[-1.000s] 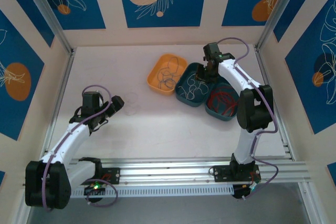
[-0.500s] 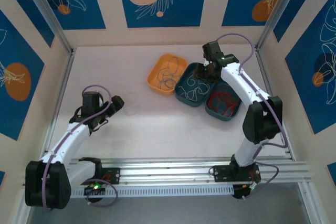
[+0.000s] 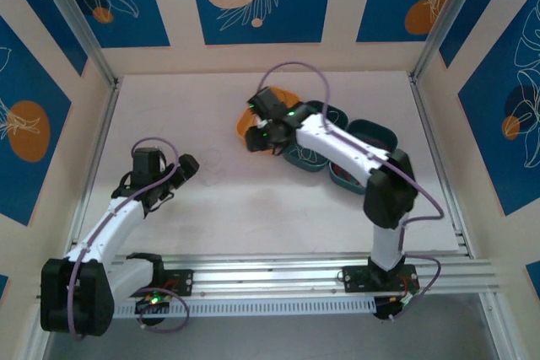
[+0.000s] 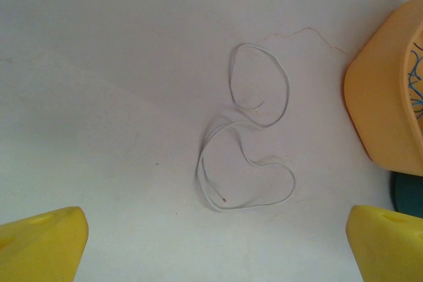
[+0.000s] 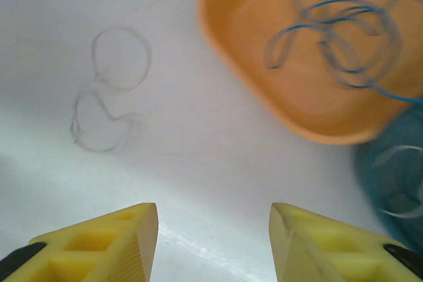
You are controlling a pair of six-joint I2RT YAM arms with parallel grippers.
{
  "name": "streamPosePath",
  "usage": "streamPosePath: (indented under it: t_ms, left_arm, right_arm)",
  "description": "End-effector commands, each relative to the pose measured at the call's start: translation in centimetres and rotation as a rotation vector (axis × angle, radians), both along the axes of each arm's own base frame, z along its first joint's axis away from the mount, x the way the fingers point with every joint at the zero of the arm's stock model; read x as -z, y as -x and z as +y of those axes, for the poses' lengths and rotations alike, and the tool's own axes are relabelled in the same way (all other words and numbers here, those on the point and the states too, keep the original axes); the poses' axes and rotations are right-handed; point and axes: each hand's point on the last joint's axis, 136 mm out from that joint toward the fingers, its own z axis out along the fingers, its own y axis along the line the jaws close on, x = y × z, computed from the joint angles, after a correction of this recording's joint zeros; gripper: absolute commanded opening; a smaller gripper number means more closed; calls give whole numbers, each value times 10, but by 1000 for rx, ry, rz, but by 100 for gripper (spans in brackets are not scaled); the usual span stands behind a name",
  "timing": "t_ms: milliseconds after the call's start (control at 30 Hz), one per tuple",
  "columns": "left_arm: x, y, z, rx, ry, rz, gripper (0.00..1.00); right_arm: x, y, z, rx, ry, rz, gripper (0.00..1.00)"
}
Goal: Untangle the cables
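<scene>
A whitish cable (image 4: pixel 248 153) lies loose on the white table in two loops, just ahead of my left gripper (image 4: pixel 215 249), which is wide open and holds nothing. In the top view this cable (image 3: pixel 211 161) is faint, between my left gripper (image 3: pixel 187 166) and my right gripper (image 3: pixel 257 137). My right gripper (image 5: pixel 213 242) hovers open over bare table, nothing between its fingers, with the whitish cable (image 5: pixel 109 90) ahead to its left. Blue cables (image 5: pixel 344 37) lie coiled in the orange tray (image 5: pixel 264 90). More whitish cable (image 5: pixel 400 186) lies in a teal tray.
The orange tray (image 3: pixel 283 95) is partly covered by my right arm. Two teal trays (image 3: pixel 375 131) stand to its right, also partly under the arm. The orange tray's wall (image 4: pixel 380 107) is at the right of the left wrist view. Cage walls surround the table.
My right arm has swung left from over the teal tray to the near left side of the orange tray, its jaws opening wider. The left arm has not moved.
</scene>
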Motion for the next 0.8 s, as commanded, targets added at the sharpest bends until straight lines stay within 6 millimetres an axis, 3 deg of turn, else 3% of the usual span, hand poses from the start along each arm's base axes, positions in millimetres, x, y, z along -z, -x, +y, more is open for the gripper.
streamPosePath:
  t_ms: [0, 133, 300, 533, 767]
  left_arm:
    - [8, 10, 13, -52, -26, 37, 100]
    - [10, 15, 20, -89, -40, 38, 100]
    - [10, 18, 24, -104, -39, 34, 100]
    - [12, 19, 24, -103, -34, 38, 100]
    - [15, 18, 22, -99, -21, 44, 100]
  right_arm:
    - [21, 15, 30, -94, 76, 33, 49]
    - [54, 32, 69, -144, 94, 116, 50]
    - [89, 33, 91, -100, 95, 216, 56]
    - [116, 26, 103, -61, 90, 279, 54]
    - [128, 23, 108, -51, 50, 325, 47]
